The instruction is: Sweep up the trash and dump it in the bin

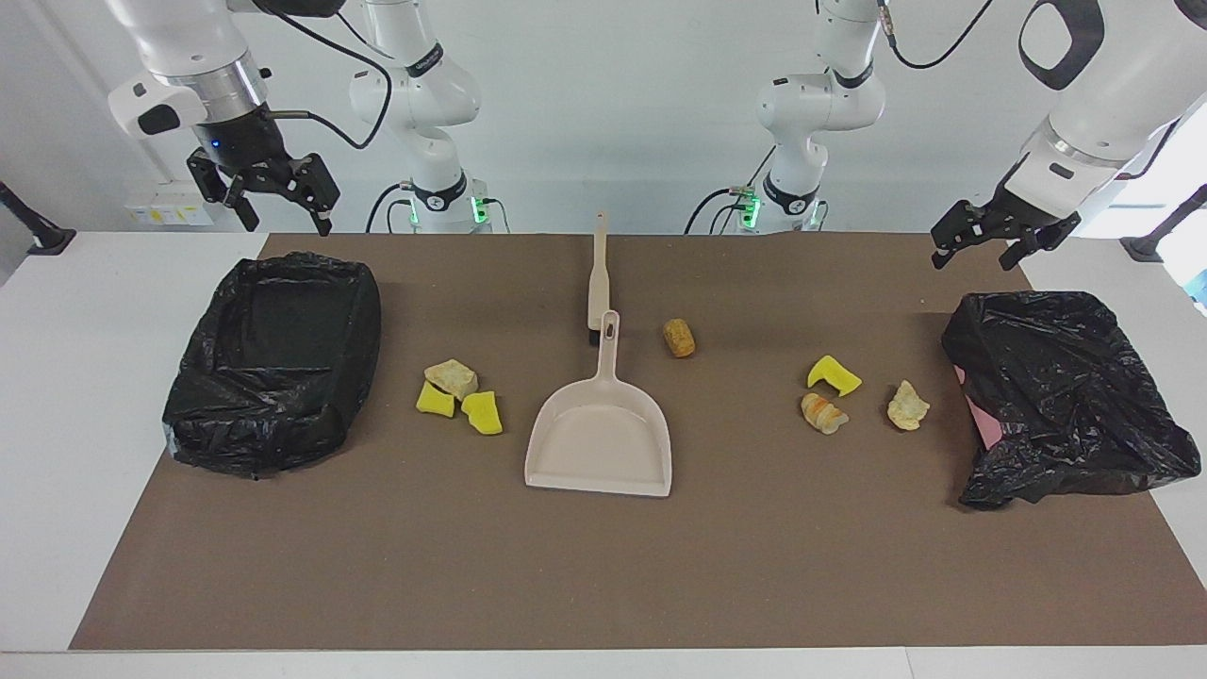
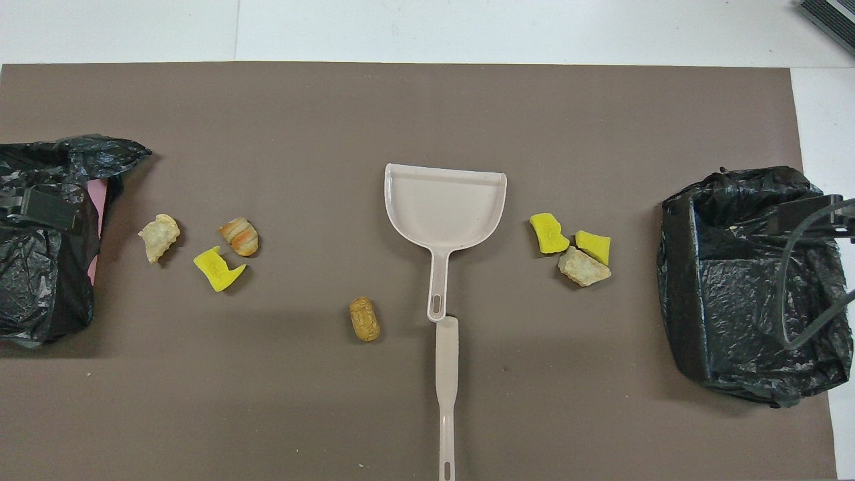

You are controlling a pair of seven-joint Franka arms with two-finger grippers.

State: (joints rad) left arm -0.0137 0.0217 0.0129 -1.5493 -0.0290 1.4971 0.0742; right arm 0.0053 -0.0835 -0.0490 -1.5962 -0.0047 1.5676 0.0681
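Both arms are waiting, raised clear of the table. In the facing view the right gripper (image 1: 276, 201) is hanging over the robots' edge of the brown mat (image 1: 603, 566), above the open bin (image 1: 275, 363) at its end, fingers spread wide and gripping nothing. The left gripper (image 1: 1001, 238) is hovering above the crumpled bag (image 1: 1066, 396) at its own end, fingers parted too and empty. The overhead view is barely catching either gripper, but it is showing the brush (image 2: 446, 394) at full length, lying just nearer the robots than the dustpan (image 2: 444, 207), its tip touching the pan's handle. The cork-like piece (image 2: 365, 318) is sitting beside that handle. Three scraps (image 2: 571, 244) are lying between pan and bin, three more (image 2: 200, 247) between pan and bag.
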